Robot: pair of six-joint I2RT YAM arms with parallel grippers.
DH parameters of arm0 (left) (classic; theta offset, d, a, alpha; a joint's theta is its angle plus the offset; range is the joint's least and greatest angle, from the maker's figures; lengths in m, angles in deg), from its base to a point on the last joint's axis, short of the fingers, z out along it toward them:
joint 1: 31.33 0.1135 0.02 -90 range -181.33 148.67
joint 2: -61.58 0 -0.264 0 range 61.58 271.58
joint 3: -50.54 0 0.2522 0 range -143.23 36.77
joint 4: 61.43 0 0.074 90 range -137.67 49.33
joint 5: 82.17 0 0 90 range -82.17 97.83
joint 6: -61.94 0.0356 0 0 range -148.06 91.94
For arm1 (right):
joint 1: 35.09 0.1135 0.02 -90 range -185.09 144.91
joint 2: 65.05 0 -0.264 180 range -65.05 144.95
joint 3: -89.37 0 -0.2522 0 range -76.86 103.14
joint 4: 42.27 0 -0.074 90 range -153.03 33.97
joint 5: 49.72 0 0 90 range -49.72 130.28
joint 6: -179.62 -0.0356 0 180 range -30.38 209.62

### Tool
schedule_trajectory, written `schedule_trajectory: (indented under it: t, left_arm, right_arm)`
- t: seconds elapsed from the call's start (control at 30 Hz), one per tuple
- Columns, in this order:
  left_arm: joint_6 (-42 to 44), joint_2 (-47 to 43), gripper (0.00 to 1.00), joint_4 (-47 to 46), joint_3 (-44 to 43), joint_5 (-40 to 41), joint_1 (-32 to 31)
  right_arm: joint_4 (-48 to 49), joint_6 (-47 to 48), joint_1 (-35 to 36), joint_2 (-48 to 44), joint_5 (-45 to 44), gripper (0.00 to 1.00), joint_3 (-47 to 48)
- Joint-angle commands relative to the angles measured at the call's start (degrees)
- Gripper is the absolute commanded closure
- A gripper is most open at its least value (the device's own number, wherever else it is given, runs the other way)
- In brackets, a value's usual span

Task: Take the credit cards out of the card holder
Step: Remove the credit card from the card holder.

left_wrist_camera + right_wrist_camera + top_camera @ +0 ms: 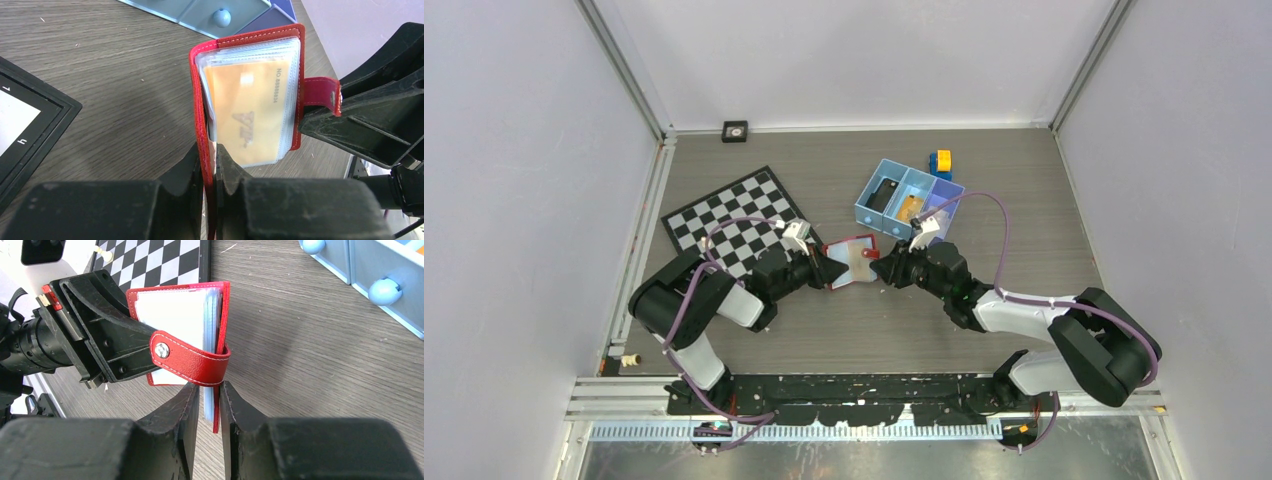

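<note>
The card holder is held up between the two arms, on the near side of the blue tray, and looks clear of the counter. The left jaws are pinched shut on the edge of one red cover; the right jaws are still part open around the opposite edge, taking in the other cover and, as far as I can tell, some of the clear sleeves with it. An orange-gold card sits in the top sleeve, not yet out. Risks as I judge them: only the left jaws are holding, which leaves the holder dangling from one thin cover, so it may swing or slip out. If the right grip squeezes the sleeves, the cards are clamped in; tugging then could tear the plastic
</note>
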State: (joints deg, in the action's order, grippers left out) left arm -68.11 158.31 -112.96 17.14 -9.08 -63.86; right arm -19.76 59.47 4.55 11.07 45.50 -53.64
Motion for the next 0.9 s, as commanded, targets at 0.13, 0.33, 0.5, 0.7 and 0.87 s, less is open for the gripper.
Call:
schedule_trajectory:
  t: [0.13,0.33,0.5,0.7,0.87]
  left_arm:
    - [1.08,-1.25,0.95,-4.79,-0.04,-1.53,0.3]
    - [1.73,-2.89,1.0,-2.73,0.52,-0.89,0.24]
    - [1.82,-3.39,1.0,-2.68,1.17,-0.85,0.21]
    - [1.76,-3.19,1.0,-1.94,1.05,-1.0,0.21]
    - [0.89,-1.71,1.0,-2.97,0.57,-1.99,0.2]
  right_arm:
    - [0.76,0.09,0.26,0.52,0.65,0.71,2.26]
    - [0.67,-0.13,0.25,0.99,0.23,0.78,2.45]
    - [0.49,-0.58,0.25,2.65,0.69,0.82,3.18]
    - [-0.25,-0.87,0.2,2.87,-0.27,0.78,3.19]
    - [-0.95,-1.14,0.26,3.59,-0.58,0.77,3.66]
